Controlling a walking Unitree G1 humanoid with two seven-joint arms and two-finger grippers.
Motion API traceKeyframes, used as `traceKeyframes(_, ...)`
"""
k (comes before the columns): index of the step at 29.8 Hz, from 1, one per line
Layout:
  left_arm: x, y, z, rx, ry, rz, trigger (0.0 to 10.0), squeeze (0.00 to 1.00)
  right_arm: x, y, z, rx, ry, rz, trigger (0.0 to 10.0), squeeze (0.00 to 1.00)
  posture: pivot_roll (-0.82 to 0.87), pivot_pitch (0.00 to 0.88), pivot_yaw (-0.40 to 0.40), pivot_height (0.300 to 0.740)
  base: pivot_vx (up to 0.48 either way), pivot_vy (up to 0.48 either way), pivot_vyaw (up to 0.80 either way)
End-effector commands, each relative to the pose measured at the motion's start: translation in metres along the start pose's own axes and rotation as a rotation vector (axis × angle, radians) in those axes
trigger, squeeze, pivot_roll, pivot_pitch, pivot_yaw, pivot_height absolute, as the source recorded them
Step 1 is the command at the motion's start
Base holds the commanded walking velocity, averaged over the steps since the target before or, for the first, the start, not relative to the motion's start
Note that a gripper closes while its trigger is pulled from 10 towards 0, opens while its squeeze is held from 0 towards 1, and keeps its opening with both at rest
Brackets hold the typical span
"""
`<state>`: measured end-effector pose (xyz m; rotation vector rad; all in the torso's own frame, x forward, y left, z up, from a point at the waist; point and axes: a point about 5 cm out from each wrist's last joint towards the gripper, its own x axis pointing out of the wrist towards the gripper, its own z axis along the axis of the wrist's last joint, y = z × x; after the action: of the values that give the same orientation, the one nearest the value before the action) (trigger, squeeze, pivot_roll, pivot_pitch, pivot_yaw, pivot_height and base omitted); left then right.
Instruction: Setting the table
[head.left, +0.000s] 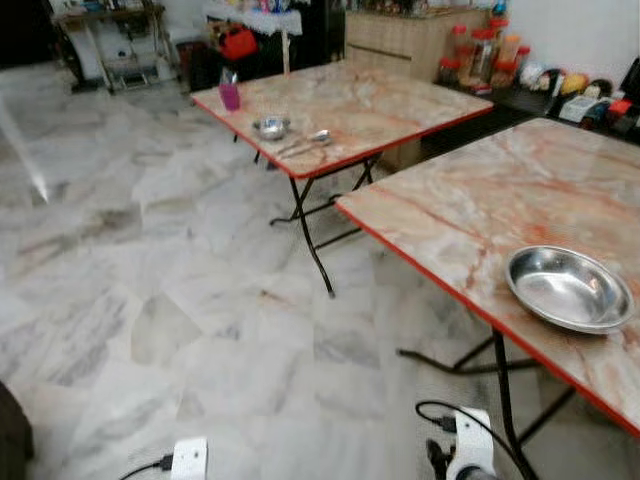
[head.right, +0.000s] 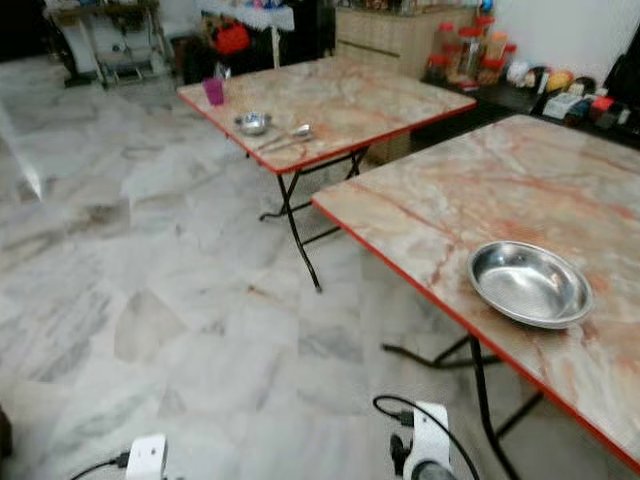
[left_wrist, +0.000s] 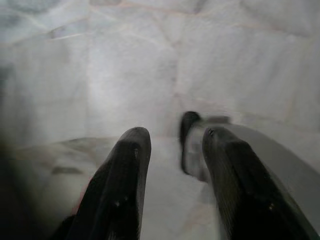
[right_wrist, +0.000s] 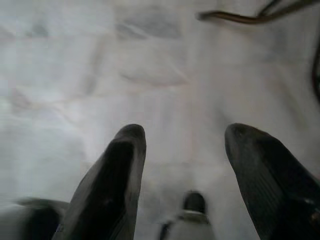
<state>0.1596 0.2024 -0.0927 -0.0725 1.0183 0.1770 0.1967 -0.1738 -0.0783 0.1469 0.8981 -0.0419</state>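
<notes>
- Bowl (head.left: 570, 290), steel, sits at the frame's right on the near table (head.left: 480, 215).
- Left gripper (left_wrist: 172, 150) and right gripper (right_wrist: 182, 150) hang over the floor (head.left: 150, 260), fingers apart, holding nothing.
- Far table (head.left: 350, 105), upper centre, carries a small bowl (head.left: 270, 127), spoon (head.left: 305, 142) and pink cup (head.left: 230, 95).

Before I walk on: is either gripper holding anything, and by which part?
Nothing is held: left gripper and right gripper both hang open over the floor.

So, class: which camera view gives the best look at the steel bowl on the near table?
The right eye view: the steel bowl sits whole, clear of the frame edge. The left eye view also shows it, closer to the edge. Both wrist views look at floor.
</notes>
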Motion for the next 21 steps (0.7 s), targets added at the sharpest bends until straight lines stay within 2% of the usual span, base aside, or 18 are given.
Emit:
traceKeyframes(1, 0.001, -0.005, 0.008, -0.013, -0.026, -0.008, 10.0, 0.00, -0.002, -0.009, -0.002, -0.004, 0.010, -0.020, 10.0, 0.00, 0.07, 0.000, 0.029, 0.740, 0.469, 0.000, 0.00)
traceKeyframes(10, 0.001, -0.005, 0.008, -0.022, -0.024, -0.003, 10.0, 0.00, -0.001, -0.004, -0.002, -0.015, 0.022, 0.022, 10.0, 0.00, 0.07, 0.000, 0.023, 0.740, 0.472, 0.000, 0.00)
traceKeyframes(15, 0.001, -0.007, 0.008, -0.037, -0.026, -0.008, 10.0, 0.00, -0.001, -0.001, -0.004, -0.058, 0.039, 0.041, 10.0, 0.00, 0.08, 0.000, 0.018, 0.740, 0.471, 0.000, 0.00)
traceKeyframes(21, 0.001, -0.007, 0.009, -0.059, -0.034, -0.012, 10.0, 0.00, 0.000, 0.002, -0.003, -0.065, 0.035, 0.064, 10.0, 0.00, 0.08, 0.000, 0.015, 0.740, 0.080, 0.000, 0.00)
